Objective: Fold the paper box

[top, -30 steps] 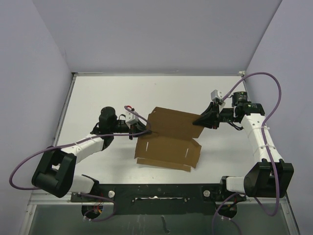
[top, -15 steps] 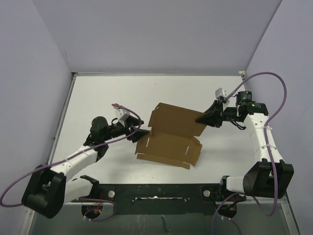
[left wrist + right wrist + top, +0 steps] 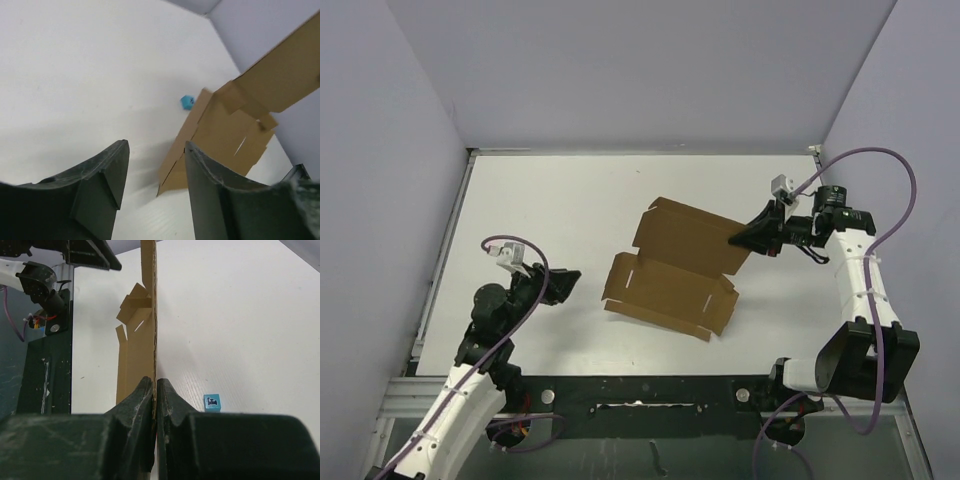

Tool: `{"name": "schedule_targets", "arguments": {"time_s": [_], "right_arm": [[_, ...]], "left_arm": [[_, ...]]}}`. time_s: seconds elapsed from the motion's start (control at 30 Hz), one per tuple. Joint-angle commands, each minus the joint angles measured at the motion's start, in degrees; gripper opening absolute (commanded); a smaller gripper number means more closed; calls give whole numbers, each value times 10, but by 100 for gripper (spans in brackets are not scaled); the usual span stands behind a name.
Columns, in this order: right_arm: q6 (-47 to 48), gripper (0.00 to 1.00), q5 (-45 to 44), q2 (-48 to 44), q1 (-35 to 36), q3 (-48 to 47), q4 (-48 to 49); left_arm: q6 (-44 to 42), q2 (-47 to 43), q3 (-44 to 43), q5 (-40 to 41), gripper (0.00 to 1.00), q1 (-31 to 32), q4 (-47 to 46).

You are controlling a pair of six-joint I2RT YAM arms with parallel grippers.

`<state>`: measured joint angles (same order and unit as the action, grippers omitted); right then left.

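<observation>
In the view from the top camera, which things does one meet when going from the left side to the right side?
left gripper, open → paper box → right gripper, shut on the edge of the paper box

a white table (image 3: pixel 550 200) carries the brown paper box (image 3: pixel 665 295) and, just beside it, a tiny blue cube (image 3: pixel 187 102).

Paper box (image 3: pixel 668 290) at centre, panel raised; blue cube (image 3: pixel 212 402) beside it; bare table (image 3: pixel 540 215) left of box.
</observation>
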<state>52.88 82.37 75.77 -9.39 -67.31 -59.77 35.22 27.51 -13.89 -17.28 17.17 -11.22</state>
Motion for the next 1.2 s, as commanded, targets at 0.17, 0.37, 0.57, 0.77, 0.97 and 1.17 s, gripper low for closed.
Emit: {"name": "schedule_targets", "arguments": {"time_s": [0.17, 0.37, 0.57, 0.77, 0.97, 1.17], "right_arm": [[-74, 0, 1, 18, -4, 1, 75], [-118, 0, -15, 23, -2, 14, 118], [-125, 0, -19, 25, -2, 16, 124], [-130, 0, -23, 26, -1, 17, 130], [-132, 0, -25, 28, 2, 18, 131], [-138, 0, -26, 28, 3, 20, 135]], "left_arm": [[24, 63, 48, 18, 36, 0, 69], [5, 222, 81, 9, 32, 53, -137], [-28, 332, 79, 50, 32, 142, -266], [-22, 351, 91, 57, 32, 162, -298], [-15, 328, 103, 49, 32, 171, -301], [-9, 319, 102, 41, 33, 185, -292]]}}
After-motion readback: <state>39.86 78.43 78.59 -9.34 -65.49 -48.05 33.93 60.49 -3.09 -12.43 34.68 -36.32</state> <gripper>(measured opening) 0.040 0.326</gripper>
